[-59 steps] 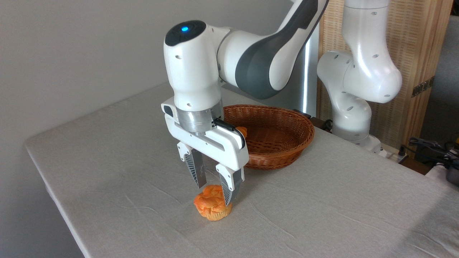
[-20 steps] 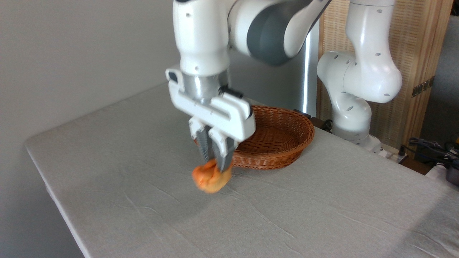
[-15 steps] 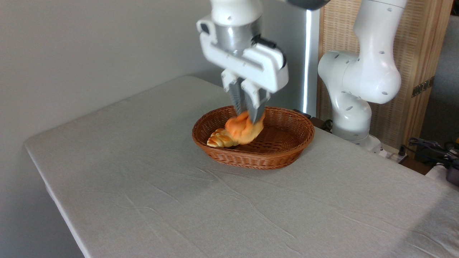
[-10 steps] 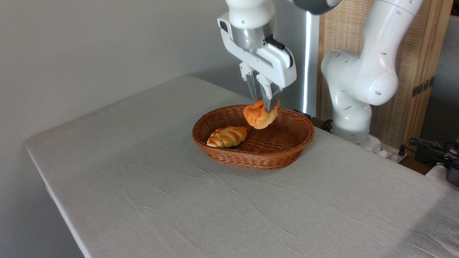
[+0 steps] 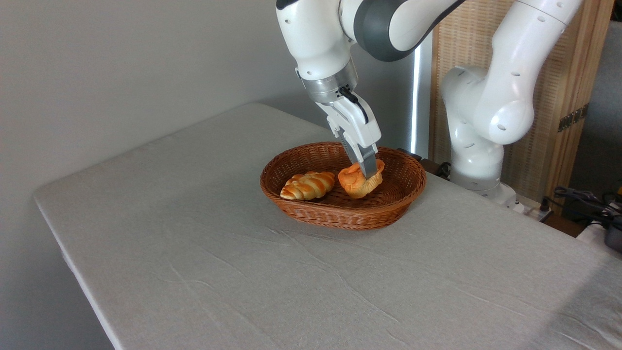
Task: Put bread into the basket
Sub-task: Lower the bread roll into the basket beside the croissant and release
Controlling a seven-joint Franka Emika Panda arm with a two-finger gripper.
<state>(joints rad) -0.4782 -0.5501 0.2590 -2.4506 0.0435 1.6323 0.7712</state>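
Observation:
The bread (image 5: 358,183), a small orange muffin-shaped bun with a tan ridged base, is tilted and down inside the brown wicker basket (image 5: 403,194), near its middle. My gripper (image 5: 368,171) reaches down into the basket from above and is opening at the bun's top. Seen edge-on, its near finger partly hides the far one. I cannot tell whether the bun's base touches the basket floor.
A braided golden loaf (image 5: 308,185) lies in the left half of the basket, close beside the bun. The arm's white base (image 5: 478,160) stands behind the basket at the right. The grey cloth-covered table (image 5: 243,272) stretches forward and left, its edge at the left.
The gripper lifted the bun off the table near the front, carried it back and right over the basket, turned at the wrist, and lowered it inside beside the braided loaf.

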